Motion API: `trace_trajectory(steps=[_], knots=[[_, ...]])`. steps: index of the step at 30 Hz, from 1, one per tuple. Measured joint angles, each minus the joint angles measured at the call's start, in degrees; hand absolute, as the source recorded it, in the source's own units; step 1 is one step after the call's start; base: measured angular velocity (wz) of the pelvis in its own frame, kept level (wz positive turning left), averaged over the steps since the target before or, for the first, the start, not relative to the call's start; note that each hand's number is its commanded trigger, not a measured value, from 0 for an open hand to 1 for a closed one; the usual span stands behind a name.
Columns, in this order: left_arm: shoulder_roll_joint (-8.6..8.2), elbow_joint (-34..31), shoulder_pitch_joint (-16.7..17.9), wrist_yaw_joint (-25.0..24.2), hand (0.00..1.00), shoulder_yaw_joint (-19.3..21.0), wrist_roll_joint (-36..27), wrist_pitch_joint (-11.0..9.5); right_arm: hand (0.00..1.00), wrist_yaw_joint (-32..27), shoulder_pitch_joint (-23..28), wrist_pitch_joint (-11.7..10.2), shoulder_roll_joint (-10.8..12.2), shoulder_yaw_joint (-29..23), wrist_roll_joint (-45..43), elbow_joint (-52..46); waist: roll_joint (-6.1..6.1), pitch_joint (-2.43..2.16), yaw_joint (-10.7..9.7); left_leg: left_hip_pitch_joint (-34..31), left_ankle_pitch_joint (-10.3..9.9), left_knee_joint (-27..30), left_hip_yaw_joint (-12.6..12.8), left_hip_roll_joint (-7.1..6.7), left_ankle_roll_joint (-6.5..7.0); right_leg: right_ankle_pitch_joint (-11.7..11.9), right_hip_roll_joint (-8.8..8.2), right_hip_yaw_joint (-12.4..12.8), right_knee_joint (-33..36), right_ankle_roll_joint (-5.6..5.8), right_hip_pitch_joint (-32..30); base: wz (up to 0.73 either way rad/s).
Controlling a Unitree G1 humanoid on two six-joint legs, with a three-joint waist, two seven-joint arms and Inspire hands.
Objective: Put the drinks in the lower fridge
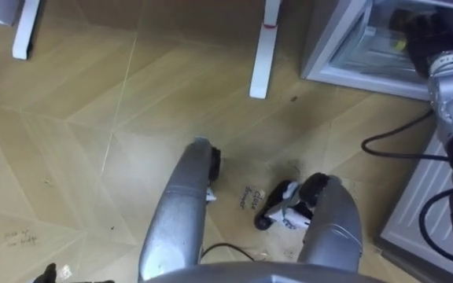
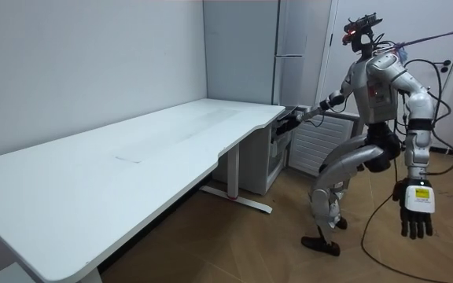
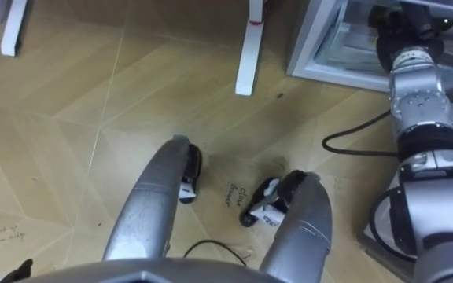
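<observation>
Right hand inside lower fridge, dark, indistinct

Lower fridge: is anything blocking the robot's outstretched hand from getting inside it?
Nothing visible does. The lower fridge stands open, and the right hand is at its opening; the table leg stands clear to the left.

White table, tan wood floor (angled plank pattern), pale grey fridge, black right hand

white table: along grey wall; table leg: upright on wooden floor
</observation>
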Motion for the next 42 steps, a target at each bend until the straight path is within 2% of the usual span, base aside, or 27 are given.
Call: trace_trajectory(steps=[3, 7, 8, 12, 15, 18, 24, 25, 27, 29, 31, 33, 36, 37, 38, 40, 42], knots=[[0.12, -0.58, -0.96, -0.06, 0.0, 0.27, -0.18, -0.44, 0.0, 2.69, 0.0, 0.44, -0.11, -0.09, -0.04, 3.3, 0.2, 0.15, 0.0, 1.83, 0.67, -2.55, -0.11, -0.1, 0.04, 0.81, 0.65, -0.39, -2.76, 0.94, 2.09, 0.09], [0.1, -0.1, -2.69, -0.5, 0.0, 0.16, -0.2, -0.7, 0.0, 8.37, 0.06, 2.18, -0.77, 0.0, -2.44, 8.72, 0.15, 0.2, 0.16, 4.12, 1.81, -5.69, -0.12, -0.05, 0.2, 2.15, 0.87, -1.84, -6.38, 0.93, 4.85, 0.0], [0.1, 0.01, -2.85, -0.5, 0.0, 0.18, -0.37, -0.9, 0.0, 9.87, 0.1, 3.2, -1.11, 0.08, -3.62, 10.8, 0.12, 0.21, 0.14, 5.22, 2.01, -6.65, -0.12, -0.06, 0.54, 2.78, 1.24, -1.9, -7.59, 0.84, 6.11, 0.0], [0.11, 0.21, -3.18, -0.73, 0.0, 0.18, -1.02, -0.86, 0.0, 13.38, 0.32, 5.71, -1.76, 0.25, -6.99, 14.77, -0.08, 0.24, -0.68, 7.61, 1.94, -8.42, -0.09, -0.22, 0.84, 3.4, 2.14, -2.06, -10.25, 2.0, 8.82, 0.0], [0.11, 2.81, -4.96, -1.65, 0.0, 0.18, -3.13, -1.0, 0.0, 17.64, 3.4, 7.41, -2.92, 2.27, -10.23, 15.09, -1.22, 0.4, -1.01, 10.43, 1.65, -10.17, 0.66, -0.13, 1.37, 3.67, 2.73, -1.74, -12.63, 3.13, 11.62, -0.02], [0.09, 4.58, -7.01, -2.21, 0.0, 0.56, -3.11, -1.04, 0.0, 20.48, 4.58, 9.08, -3.73, 2.28, -11.74, 15.58, -1.4, 0.36, -1.77, 11.2, 1.5, -10.87, 0.7, -0.03, 1.65, 4.04, 3.09, -2.16, -14.22, 3.79, 12.93, 0.01], [-0.01, 5.0, -8.49, -2.24, 0.0, 2.39, -3.02, -1.15, 0.0, 25.31, 6.7, 9.21, -3.86, 2.27, -14.78, 17.31, -1.6, 0.18, -2.26, 13.44, 1.34, -12.52, 1.36, 0.11, 2.05, 4.97, 3.8, -1.82, -16.9, 4.85, 15.19, -0.04], [-0.05, 5.52, -8.49, -2.24, 0.0, 2.42, -2.95, -1.12, 0.0, 26.44, 8.5, 9.22, -3.88, 2.26, -15.77, 17.37, -1.65, 0.05, -2.32, 15.03, 1.24, -13.25, 1.7, 0.11, 2.23, 5.06, 3.9, -1.73, -17.73, 5.14, 16.73, -0.04], [-0.13, 6.56, -8.52, -2.24, 0.0, 2.79, -2.79, -1.04, 0.0, 28.59, 12.19, 9.24, -3.88, 2.15, -18.15, 17.42, -1.76, -0.59, -2.44, 17.29, 1.14, -14.57, 1.93, 0.4, 2.39, 5.54, 4.66, -1.65, -19.73, 5.57, 18.97, -0.08], [-0.32, 6.89, -8.5, -2.23, 0.0, 2.81, -3.13, -1.05, 0.0, 29.23, 14.56, 9.23, -3.88, 2.09, -19.55, 17.96, -1.52, -0.88, -2.79, 18.76, 1.11, -15.28, 2.01, 0.67, 2.43, 5.99, 5.19, -1.8, -21.04, 5.76, 20.58, -0.1], [-1.05, 7.04, -8.49, -2.22, 0.0, 2.83, -3.22, -1.05, 0.0, 29.45, 16.39, 9.25, -3.64, 2.1, -21.17, 18.83, -1.31, -0.95, -2.78, 20.93, 1.1, -16.71, 2.59, 1.06, 2.48, 6.68, 5.79, -1.65, -22.75, 5.91, 22.51, -0.15], [-2.56, 7.42, -8.43, -2.24, 0.0, 2.83, -3.17, -1.06, 0.0, 29.99, 18.78, 9.22, -3.56, 2.09, -22.58, 19.24, -0.69, -1.39, -3.57, 24.21, 1.38, -18.93, 3.36, 1.34, 2.7, 7.75, 6.61, -1.06, -25.38, 6.26, 25.27, -0.18], [-4.43, 8.11, -8.38, -2.57, 0.0, 4.55, -2.73, -1.09, 0.0, 30.25, 22.71, 9.21, -2.71, -0.1, -23.13, 19.03, -0.6, -1.85, -5.01, 29.02, 2.45, -23.18, 4.39, 1.12, 2.78, 9.0, 7.06, -0.76, -29.11, 6.71, 29.3, -0.12], [-4.62, 8.44, -8.33, -2.7, 0.0, 4.6, -2.53, -1.08, 0.0, 30.14, 23.38, 9.18, -2.48, -0.62, -23.52, 19.0, -0.46, -1.95, -5.22, 29.8, 2.63, -23.88, 4.53, 1.15, 2.77, 9.23, 7.23, -0.81, -29.87, 6.79, 30.06, -0.07], [-4.81, 8.94, -8.31, -2.93, 0.0, 4.61, -2.52, -1.03, 0.0, 30.11, 24.39, 9.19, -2.24, -0.76, -24.02, 18.8, -0.5, -2.29, -5.66, 31.08, 2.86, -24.97, 4.93, 1.22, 2.75, 9.6, 7.46, -0.65, -30.88, 6.83, 31.03, -0.09], [-4.89, 8.98, -8.26, -3.24, 0.0, 4.76, -2.48, -1.04, 0.0, 30.14, 25.53, 9.2, -2.05, -0.76, -24.86, 18.78, -0.61, -2.42, -6.81, 32.91, 3.09, -26.27, 5.18, 1.2, 2.66, 9.91, 7.67, -0.62, -32.08, 6.93, 32.72, -0.08], [-5.35, 9.12, -7.93, -3.52, 0.0, 5.79, -2.48, -1.06, 0.0, 30.24, 27.54, 9.21, -1.25, -1.59, -24.88, 19.06, -1.16, -2.29, -7.11, 36.46, 3.38, -28.61, 6.1, 1.21, 2.58, 10.27, 8.04, -0.06, -33.98, 7.14, 35.4, -0.14]])
